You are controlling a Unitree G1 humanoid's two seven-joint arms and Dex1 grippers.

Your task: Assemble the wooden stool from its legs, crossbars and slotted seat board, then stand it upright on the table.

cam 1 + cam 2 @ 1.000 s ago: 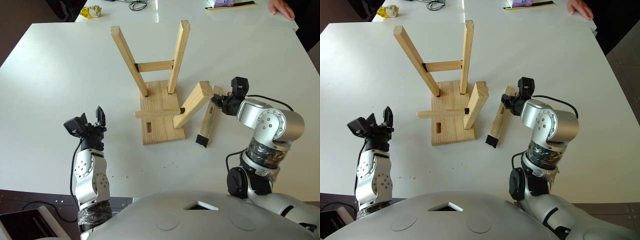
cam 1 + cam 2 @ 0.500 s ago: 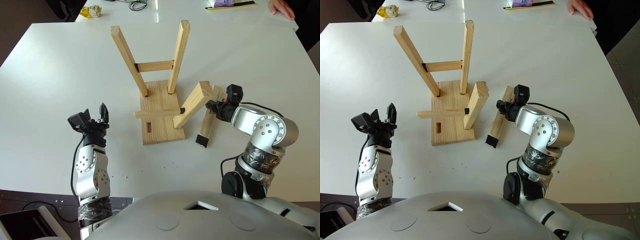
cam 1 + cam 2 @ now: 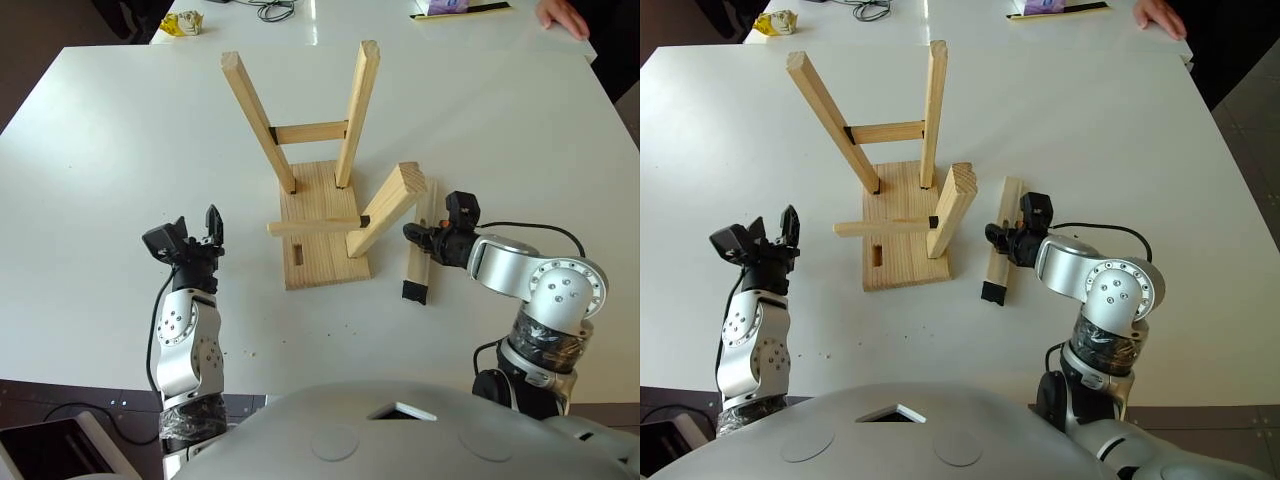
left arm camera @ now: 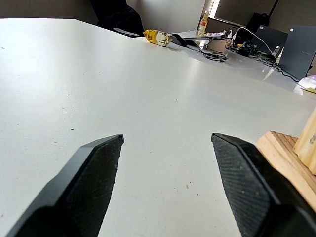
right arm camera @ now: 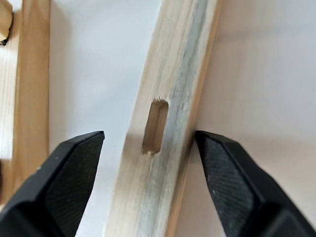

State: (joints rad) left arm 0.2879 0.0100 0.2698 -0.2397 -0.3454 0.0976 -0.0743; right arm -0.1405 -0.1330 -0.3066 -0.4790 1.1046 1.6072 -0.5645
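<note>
Stool (image 3: pixel 345 150) is sitting half-built, upside down, mid-table. Left gripper (image 3: pixel 196 225) is hovering part open, gripping nothing. Seat board (image 3: pixel 322 228) is lying flat, legs pointing up. Loose leg (image 3: pixel 417 272) is lying near-to-far just beside it, right gripper (image 5: pixel 149 136) straddling it, fingers spread.

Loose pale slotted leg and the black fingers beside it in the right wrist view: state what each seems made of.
Loose pale slotted leg: bare, unvarnished softwood by the look, with lengthwise grain streaks and a rough-edged slot. Black fingers of the right gripper: matt rubber or plastic with a finely dotted texture; which of the two cannot be told.
</note>
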